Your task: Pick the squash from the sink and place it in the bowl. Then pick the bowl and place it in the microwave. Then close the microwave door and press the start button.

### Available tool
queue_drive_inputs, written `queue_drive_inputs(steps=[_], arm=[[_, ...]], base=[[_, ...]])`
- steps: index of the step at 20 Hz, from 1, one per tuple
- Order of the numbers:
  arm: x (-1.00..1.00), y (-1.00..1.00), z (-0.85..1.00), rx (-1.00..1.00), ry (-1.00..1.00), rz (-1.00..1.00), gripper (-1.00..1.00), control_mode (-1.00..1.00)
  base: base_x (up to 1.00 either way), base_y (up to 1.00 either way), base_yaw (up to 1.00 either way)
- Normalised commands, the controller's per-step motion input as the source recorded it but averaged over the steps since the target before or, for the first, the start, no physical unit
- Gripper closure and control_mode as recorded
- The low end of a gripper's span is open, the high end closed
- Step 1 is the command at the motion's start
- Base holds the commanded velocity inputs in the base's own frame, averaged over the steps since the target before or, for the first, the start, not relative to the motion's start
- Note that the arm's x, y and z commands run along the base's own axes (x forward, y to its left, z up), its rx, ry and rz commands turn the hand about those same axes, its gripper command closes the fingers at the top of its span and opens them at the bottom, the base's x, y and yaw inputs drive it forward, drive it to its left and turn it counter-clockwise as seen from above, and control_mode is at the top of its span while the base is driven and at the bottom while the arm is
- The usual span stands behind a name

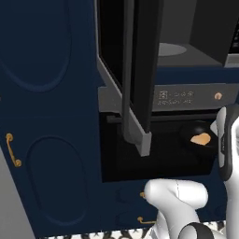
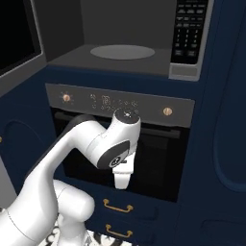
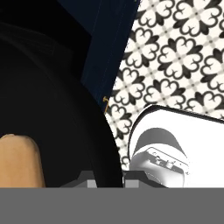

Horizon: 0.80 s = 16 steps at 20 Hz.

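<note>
Delivery under way: my tool (image 3: 108,180) is clamped down tight on the rim of the round, glossy black bowl (image 3: 52,87). One dark finger sits inside the wall and one outside, and that pinch is how the bowl hangs level enough to carry. In it lies the stubby orange-tan squash (image 3: 19,159), resting against the inner wall, so I judge the first leg of the job done.

From the left base view, bowl and squash hang in front of the black glass-fronted oven (image 2: 158,158), below the built-in grey-framed microwave (image 2: 158,65). The tall dark glass microwave door (image 1: 142,70) with its long vertical bar handle stands swung wide. This leaves the dark cavity and its round grey turntable (image 2: 122,52) open to receive the load. As I read it, the bowl has to go up and forward onto that plate, clear of the door's lower corner, which juts out close to the load's left.

By my count:
- one squash and one bowl
- one microwave, with one turntable and one side keypad (image 2: 191,29)
- one oven, with two brass-coloured knobs (image 2: 66,97) on its panel
- two brass drawer pulls (image 2: 117,206) beneath the oven

Patterned black-and-white floor tiles (image 3: 175,52) show beneath the hand.
</note>
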Motion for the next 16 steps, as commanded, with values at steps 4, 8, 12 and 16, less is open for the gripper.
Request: queue_drive_inputs(steps=[4,8,12,16], arm=[[0.0,0.0,0.0,0.0,0.0,0.0,1.0,1.0],[0.0,0.0,0.0,0.0,0.0,0.0,1.0,1.0],[0.0,0.0,0.0,0.0,0.0,0.0,1.0,1.0],[0.0,0.0,0.0,0.0,0.0,0.0,1.0,1.0]], base=[[0.17,0.0,-0.01],[0.27,0.0,-0.01],[0.37,0.0,-0.01],[0.23,0.0,-0.01]])
